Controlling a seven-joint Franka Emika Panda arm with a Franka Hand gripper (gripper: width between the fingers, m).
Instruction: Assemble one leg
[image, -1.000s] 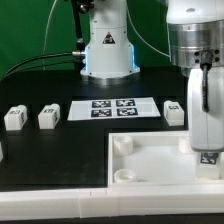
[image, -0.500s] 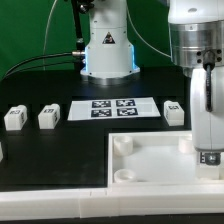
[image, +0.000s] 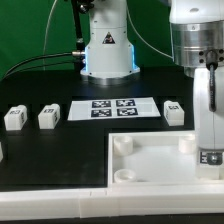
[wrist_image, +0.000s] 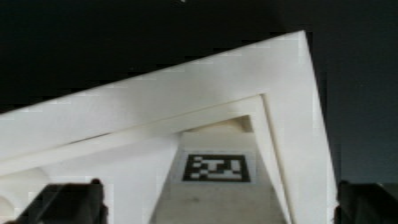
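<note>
One leg (image: 209, 125), a white square post with a tag near its foot, stands upright at the near right corner of the large white panel (image: 150, 165). My gripper (image: 207, 95) hangs straight over it, open, a finger on each side of the post. In the wrist view the leg (wrist_image: 217, 165) runs down between my dark fingertips (wrist_image: 71, 203), with a gap showing on both sides. The panel (wrist_image: 107, 110) spreads out below it. Nothing is held.
Two more loose legs (image: 14, 118) (image: 48, 117) lie at the exterior view's left, and a third (image: 174, 112) behind the panel. The marker board (image: 112, 108) lies mid-table. The robot's base (image: 107, 50) stands at the back.
The jaws have spread from a grip on the leg to fully open, letting it go. The leg stays upright at the panel's corner. The arm has barely shifted.
</note>
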